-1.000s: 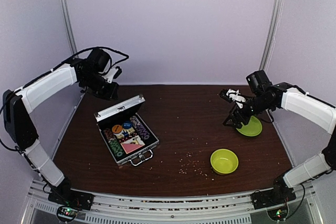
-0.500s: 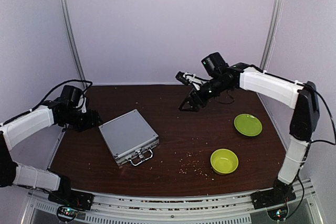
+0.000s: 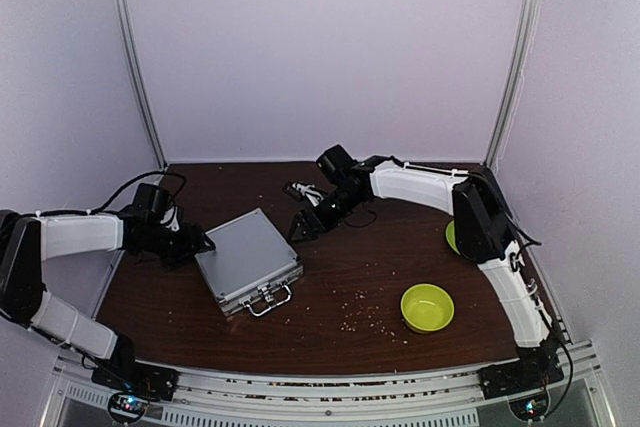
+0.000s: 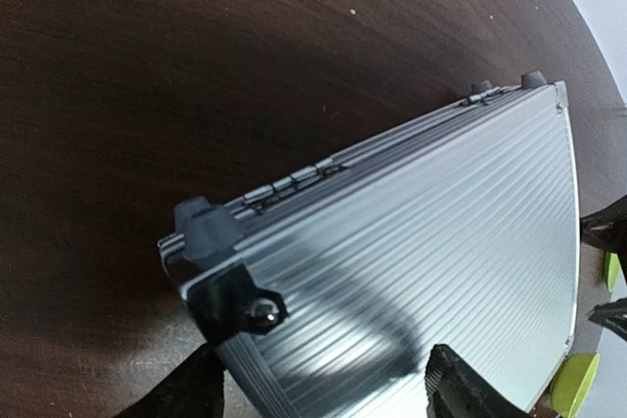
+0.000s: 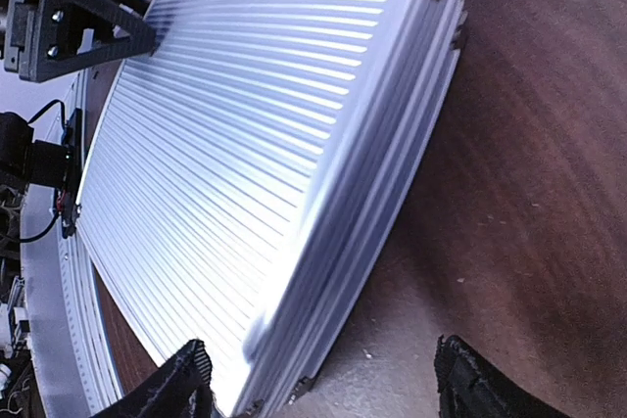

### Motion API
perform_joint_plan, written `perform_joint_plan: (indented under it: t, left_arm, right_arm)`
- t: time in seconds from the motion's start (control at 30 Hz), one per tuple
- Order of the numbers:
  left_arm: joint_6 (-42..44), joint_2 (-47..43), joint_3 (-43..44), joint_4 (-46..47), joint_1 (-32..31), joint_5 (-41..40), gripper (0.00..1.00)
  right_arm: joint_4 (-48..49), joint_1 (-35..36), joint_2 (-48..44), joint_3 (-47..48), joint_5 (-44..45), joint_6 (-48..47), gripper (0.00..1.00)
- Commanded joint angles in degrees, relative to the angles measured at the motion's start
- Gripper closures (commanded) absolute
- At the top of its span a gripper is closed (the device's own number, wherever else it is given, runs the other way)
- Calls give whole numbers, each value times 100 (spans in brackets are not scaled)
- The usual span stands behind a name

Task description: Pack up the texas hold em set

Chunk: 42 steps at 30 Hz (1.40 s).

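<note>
The silver case (image 3: 246, 258) of the texas hold em set lies shut on the brown table, handle (image 3: 268, 300) toward the near edge. Chips, buttons and cards are hidden inside. My left gripper (image 3: 200, 244) sits at the case's left corner; in the left wrist view its open jaws (image 4: 328, 394) straddle the ribbed lid (image 4: 421, 232) by the black corner cap (image 4: 230, 301). My right gripper (image 3: 300, 225) is at the case's far right corner. In the right wrist view it (image 5: 328, 389) is open, with the case's edge (image 5: 372, 193) between the fingers.
A lime-green bowl (image 3: 427, 307) stands front right. A lime-green plate (image 3: 451, 237) is mostly hidden behind the right arm. Small crumbs (image 3: 358, 319) are scattered on the table between the case and bowl. Side posts and walls close in the table.
The case lid, open a second ago with chips showing, is now shut. The left gripper came down to the case's left corner and opened. The right arm swung from the plate to the case.
</note>
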Motion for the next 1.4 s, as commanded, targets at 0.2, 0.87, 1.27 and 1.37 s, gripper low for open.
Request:
perform_joint_plan:
  t: [0.2,0.87,1.27,1.37]
  left_arm:
    - [383,1078,533,845,-756,502,30]
    - [1371,794,1923,-593,-1699,-1029,26]
    - [1273,-602,585,-736,-2947,-317,28]
    - [1152,-436,314,-380,-3228,-146,28]
  right_arm:
    - [79,517,-220,-693,-695,-148,27]
    - [-390,478,-2376,-3469,-390,-976,29]
    - [-245,291,-3763,-3796,658,-1378,40]
    - [-74,289,-3430,-3248,571,-1155,52]
